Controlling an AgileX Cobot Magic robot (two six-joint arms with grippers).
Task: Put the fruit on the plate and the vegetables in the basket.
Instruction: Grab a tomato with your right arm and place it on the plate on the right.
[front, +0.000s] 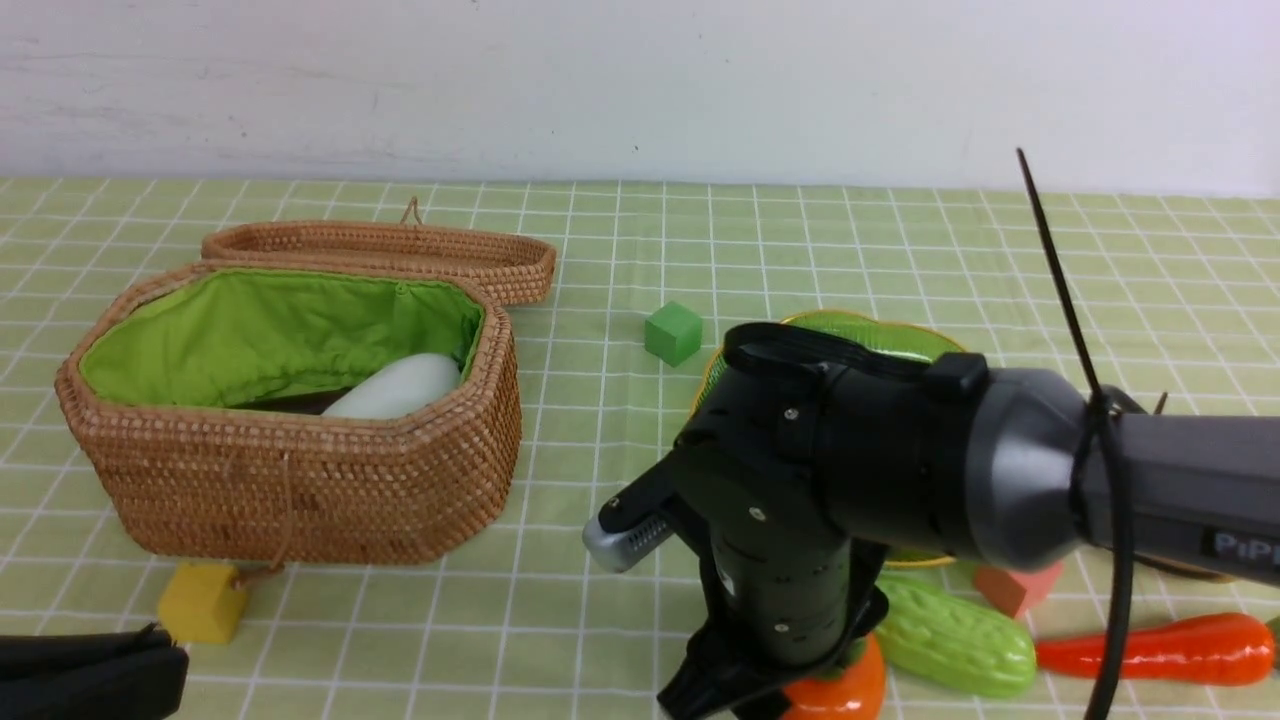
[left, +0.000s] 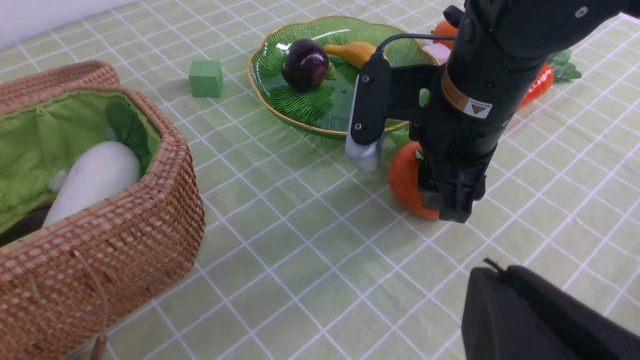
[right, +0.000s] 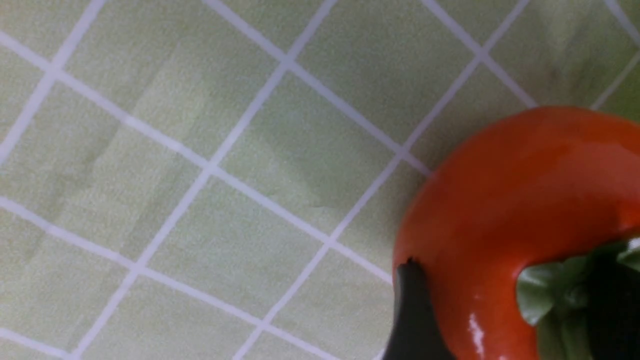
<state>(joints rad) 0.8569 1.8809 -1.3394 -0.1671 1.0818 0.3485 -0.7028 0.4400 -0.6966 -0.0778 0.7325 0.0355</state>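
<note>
Your right gripper (left: 442, 202) stands over the persimmon (left: 404, 180), one finger (right: 412, 310) touching its side (whether it is truly clamped, you cannot tell). The persimmon sits on the cloth (left: 310, 260), just on the near side of the plate (left: 295, 112). Your left gripper (front: 90, 675) is clenched at the near left.

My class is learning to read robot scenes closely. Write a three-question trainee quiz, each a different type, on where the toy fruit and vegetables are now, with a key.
1. True or false: the white radish lies inside the wicker basket.
2. The right gripper is down over which item? A) light green gourd B) persimmon C) carrot
3. Fill in: on the green plate sits a dark purple ____.
Key: 1 true; 2 B; 3 mangosteen.
</note>
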